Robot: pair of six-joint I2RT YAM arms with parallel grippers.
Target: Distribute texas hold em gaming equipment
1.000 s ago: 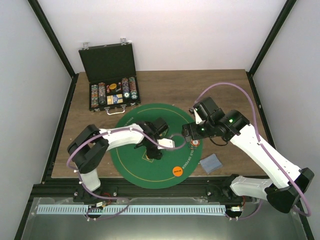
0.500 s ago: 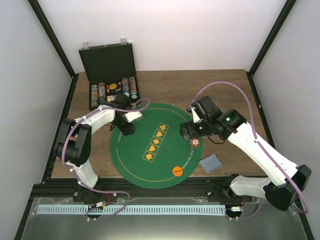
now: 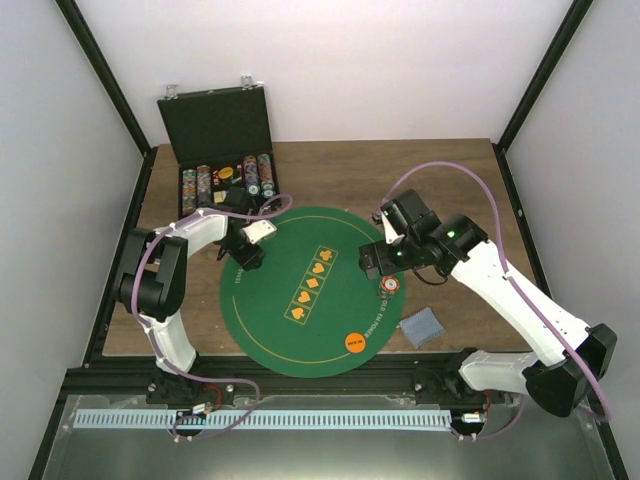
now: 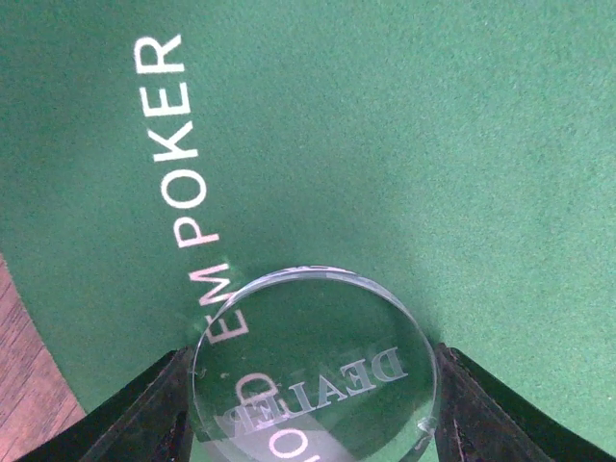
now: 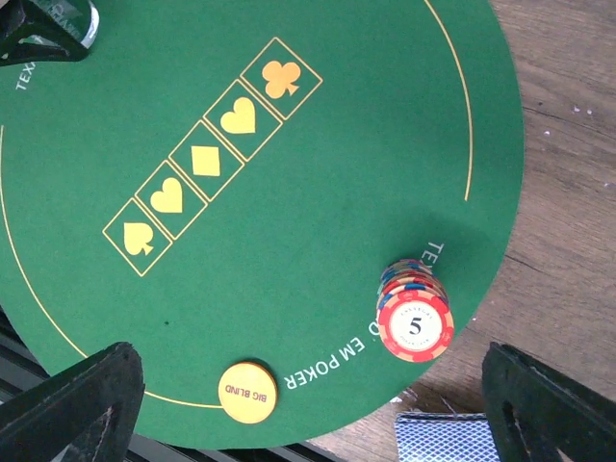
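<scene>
Left gripper clamps clear dealer button, bottom of frame, over mat near its edge. Lower it flat, then release gently. Right gripper wide, empty, above chip stack, lower right.

White arms, black joints, looping purple cables, black wedge-shaped fingers
</scene>
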